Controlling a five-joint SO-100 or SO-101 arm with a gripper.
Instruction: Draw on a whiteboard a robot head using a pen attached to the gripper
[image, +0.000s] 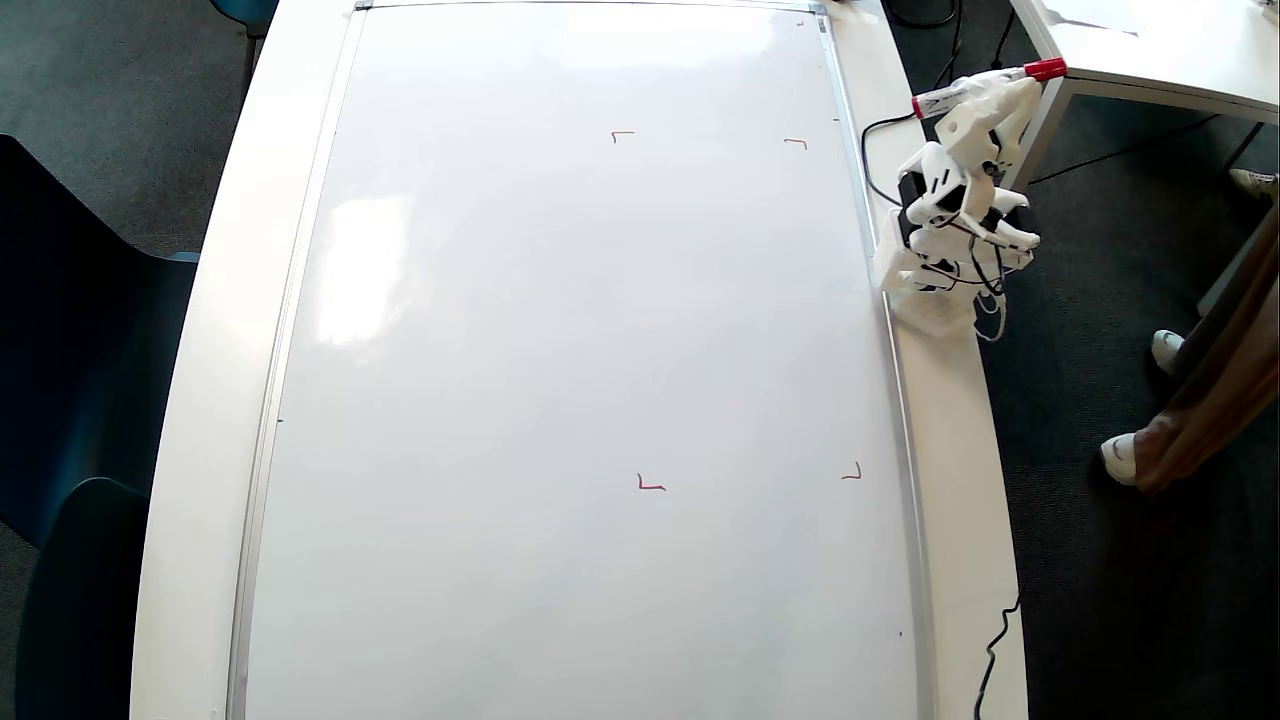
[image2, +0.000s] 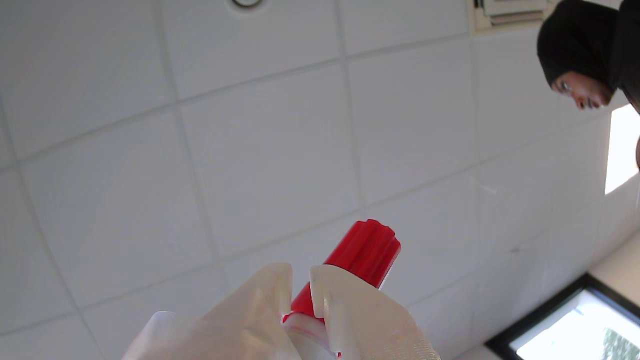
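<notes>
The whiteboard (image: 480, 380) covers most of the table in the overhead view and bears only small red corner marks (image: 651, 485). No robot head is in view on it. My gripper (image: 985, 98) is raised beyond the board's right edge, above the folded white arm, shut on the pen (image: 1043, 69). The pen lies nearly level over the table rim with its red cap to the right, off the board. The wrist view looks up at the ceiling. There the pen's red cap (image2: 367, 247) sticks out between the two white fingers of the gripper (image2: 300, 274).
The arm's base (image: 935, 300) sits on the table rim right of the board. A person (image: 1195, 400) stands on the floor at right, with the face (image2: 582, 65) in the wrist view. Another table (image: 1150, 50) is at top right, dark chairs (image: 80, 400) at left.
</notes>
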